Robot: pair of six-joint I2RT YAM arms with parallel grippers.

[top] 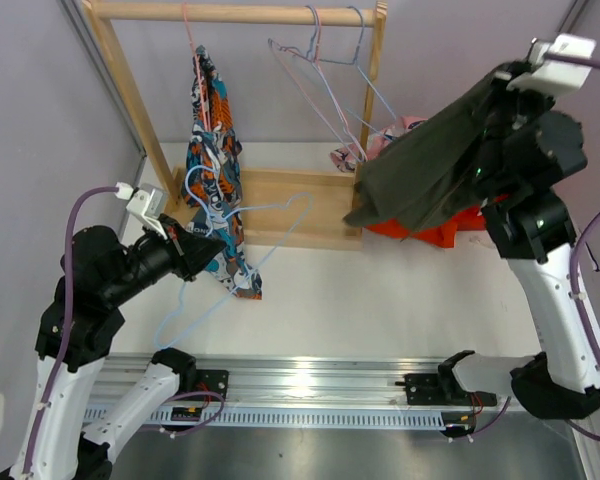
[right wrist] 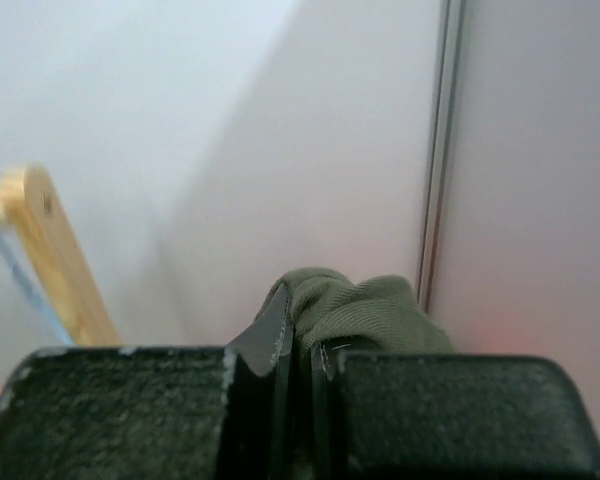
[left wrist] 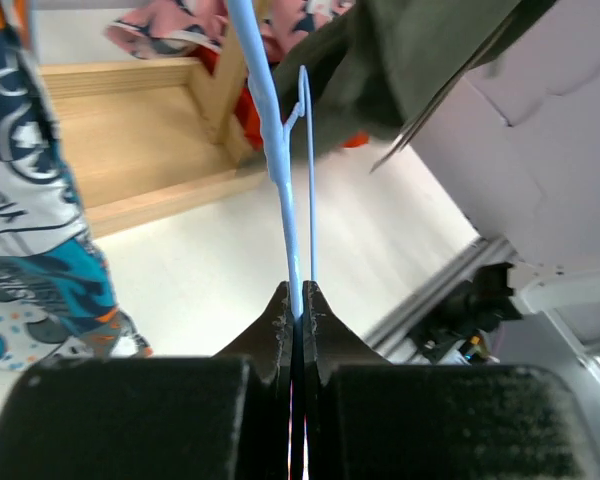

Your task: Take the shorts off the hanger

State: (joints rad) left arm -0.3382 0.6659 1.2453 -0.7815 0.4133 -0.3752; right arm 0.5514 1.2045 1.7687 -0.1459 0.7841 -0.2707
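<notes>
My left gripper (top: 194, 246) is shut on a light blue wire hanger (top: 270, 208), well above the table, in front of the wooden rack; the left wrist view shows the wire (left wrist: 280, 150) pinched between the fingertips (left wrist: 300, 300). My right gripper (top: 502, 88) is raised high at the right and shut on the olive green shorts (top: 430, 165), which hang free below it; the fabric bunches at the jaws (right wrist: 370, 310). The cartoon print shorts (top: 215, 150) hang on the rack at the left. Pink shorts (top: 392, 132) and orange shorts (top: 432, 232) lie at the rack's right end. Navy shorts are out of view.
The wooden rack (top: 280, 190) has a top rod (top: 250, 13) with bare wire hangers (top: 325, 70) on it. The right post (top: 372, 110) stands close to the olive shorts. A metal rail (top: 310, 385) runs along the near edge. Grey walls close both sides.
</notes>
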